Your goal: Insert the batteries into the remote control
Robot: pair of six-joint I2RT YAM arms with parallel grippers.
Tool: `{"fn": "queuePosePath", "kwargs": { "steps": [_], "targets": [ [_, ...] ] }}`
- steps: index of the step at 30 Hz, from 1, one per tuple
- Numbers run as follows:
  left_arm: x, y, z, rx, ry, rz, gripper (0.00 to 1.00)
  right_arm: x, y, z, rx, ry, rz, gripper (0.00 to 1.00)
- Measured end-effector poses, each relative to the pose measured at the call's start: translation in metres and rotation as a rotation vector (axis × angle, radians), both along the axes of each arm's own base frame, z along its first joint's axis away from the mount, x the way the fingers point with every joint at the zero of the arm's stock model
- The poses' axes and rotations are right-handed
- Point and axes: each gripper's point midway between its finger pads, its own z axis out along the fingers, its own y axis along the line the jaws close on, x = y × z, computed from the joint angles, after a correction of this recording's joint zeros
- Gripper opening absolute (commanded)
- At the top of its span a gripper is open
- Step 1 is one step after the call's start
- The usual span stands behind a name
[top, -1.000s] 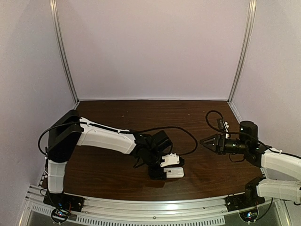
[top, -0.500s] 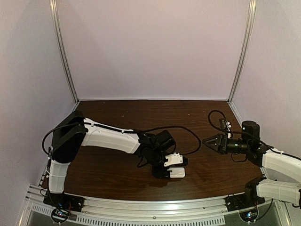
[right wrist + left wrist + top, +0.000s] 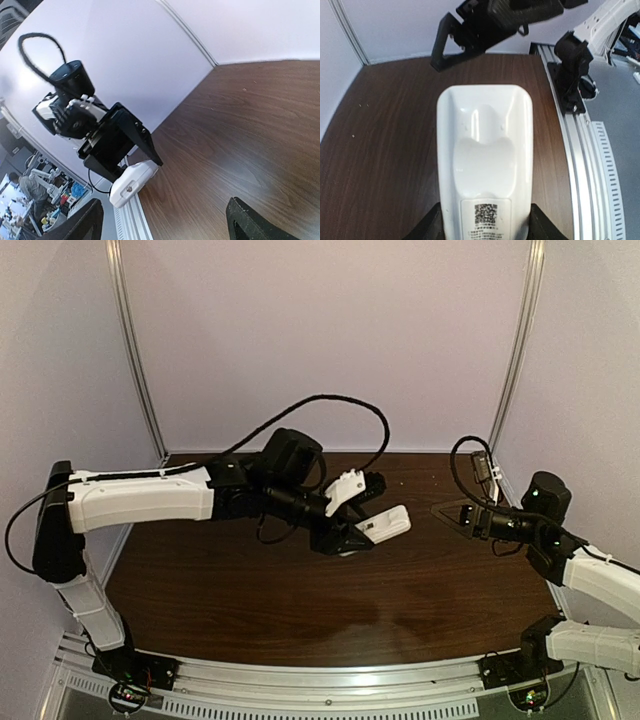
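My left gripper (image 3: 352, 534) is shut on the white remote control (image 3: 385, 525) and holds it in the air above the middle of the table, tilted. In the left wrist view the remote's back (image 3: 485, 155) faces the camera, with a QR label near the jaws. It also shows in the right wrist view (image 3: 131, 182), under the left gripper (image 3: 122, 145). My right gripper (image 3: 452, 512) is open and empty, off to the right of the remote and pointing at it; its fingers (image 3: 82, 225) frame the right wrist view. The batteries are out of view.
The dark wooden table (image 3: 300, 590) is bounded by purple walls at the back and sides. An aluminium rail (image 3: 320, 685) runs along the near edge. The right gripper (image 3: 485, 25) and the right arm's base (image 3: 572, 70) show beyond the remote in the left wrist view.
My left arm has lifted the remote off the near table and swung it up and toward the back. My right gripper has drifted slightly back and up.
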Motion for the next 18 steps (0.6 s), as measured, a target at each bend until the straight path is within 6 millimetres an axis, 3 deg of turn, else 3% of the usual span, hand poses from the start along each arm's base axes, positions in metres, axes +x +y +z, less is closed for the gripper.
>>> {"fn": "queuePosePath", "kwargs": {
  "steps": [2,6,9,13,18],
  "targets": [
    [0.002,0.003,0.034,-0.097,-0.011,0.004,0.38,-0.007,0.011,0.025,0.025,-0.076,0.045,0.9],
    [0.003,0.011,0.072,-0.224,-0.007,0.008,0.38,-0.019,0.024,0.071,0.083,-0.236,0.103,0.98],
    [0.004,0.017,0.085,-0.286,0.014,0.004,0.38,-0.029,0.035,0.091,0.111,-0.32,0.148,0.99],
    [0.0,0.017,0.1,-0.354,0.048,-0.02,0.38,-0.041,0.053,0.104,0.113,-0.391,0.205,0.98],
    [-0.015,0.018,0.107,-0.409,0.106,-0.077,0.38,-0.049,0.072,0.122,0.107,-0.488,0.227,0.96]
  ]
}}
